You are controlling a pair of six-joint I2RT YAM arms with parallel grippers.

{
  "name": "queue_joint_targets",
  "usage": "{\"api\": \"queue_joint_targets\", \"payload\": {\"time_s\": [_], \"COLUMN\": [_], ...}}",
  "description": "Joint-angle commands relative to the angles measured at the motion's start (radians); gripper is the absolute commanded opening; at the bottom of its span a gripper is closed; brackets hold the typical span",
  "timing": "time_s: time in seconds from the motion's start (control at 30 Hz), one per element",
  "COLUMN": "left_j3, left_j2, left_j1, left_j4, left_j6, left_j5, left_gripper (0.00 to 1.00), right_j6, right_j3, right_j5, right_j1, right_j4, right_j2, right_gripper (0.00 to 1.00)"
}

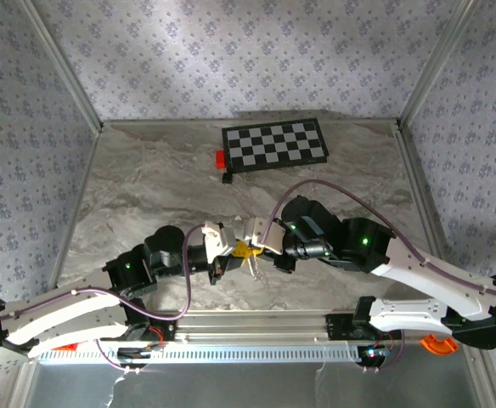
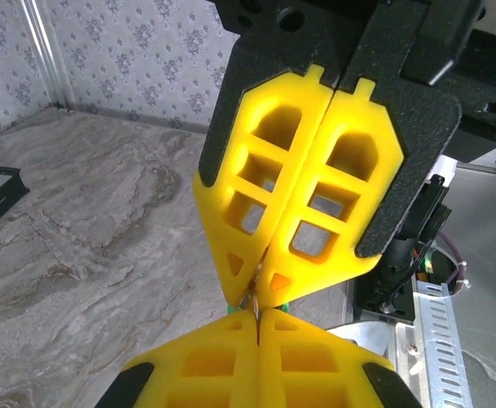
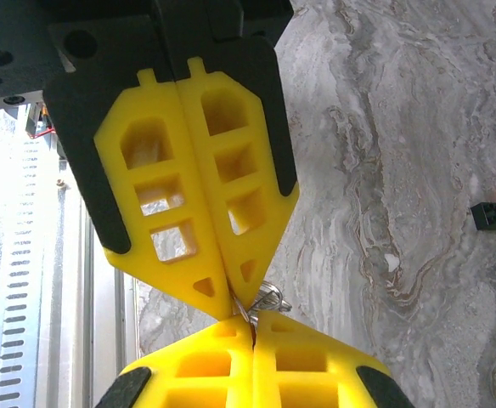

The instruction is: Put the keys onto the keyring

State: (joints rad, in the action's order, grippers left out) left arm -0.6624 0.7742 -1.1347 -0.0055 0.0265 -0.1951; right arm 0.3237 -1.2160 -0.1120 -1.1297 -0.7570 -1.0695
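Left gripper and right gripper are shown meeting tip to tip above the near middle of the marble tabletop. Both pairs of yellow fingers are pressed fully together. The keyring is pinched where the tips meet, its thin grey loops showing beside them and its green tag just behind. A pale sliver is seen hanging just below; whether it is a key cannot be told. The checkerboard lies well apart at the far edge.
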Motion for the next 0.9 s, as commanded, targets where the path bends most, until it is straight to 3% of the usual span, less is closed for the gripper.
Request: {"api": "queue_joint_targets", "payload": {"time_s": [0.0, 0.27, 0.4, 0.7, 0.87], "left_j3": [-0.001, 0.02, 0.034, 0.044, 0.04], "left_j2": [-0.01, -0.041, -0.075, -0.128, -0.125], "left_j1": [-0.007, -0.013, -0.014, -0.014, -0.014], "left_j4": [0.057, 0.08, 0.119, 0.201, 0.209], "left_j6": [-0.008, -0.018, -0.012, 0.014, 0.018], "left_j5": [-0.018, -0.021, -0.043, -0.099, -0.104], "left_gripper": [0.0, 0.0, 0.0, 0.0, 0.0], "right_j6": [0.017, 0.018, -0.004, -0.077, -0.084], "right_j3": [-0.025, -0.012, 0.012, 0.104, 0.13], "right_j5": [-0.04, -0.062, -0.072, -0.078, -0.068], "right_j1": [-0.018, -0.031, -0.031, -0.017, -0.014], "right_j4": [0.004, 0.018, 0.043, 0.133, 0.187], "right_j2": [0.006, 0.027, 0.05, 0.138, 0.178], "right_gripper": [0.0, 0.0, 0.18, 0.33, 0.29]}}
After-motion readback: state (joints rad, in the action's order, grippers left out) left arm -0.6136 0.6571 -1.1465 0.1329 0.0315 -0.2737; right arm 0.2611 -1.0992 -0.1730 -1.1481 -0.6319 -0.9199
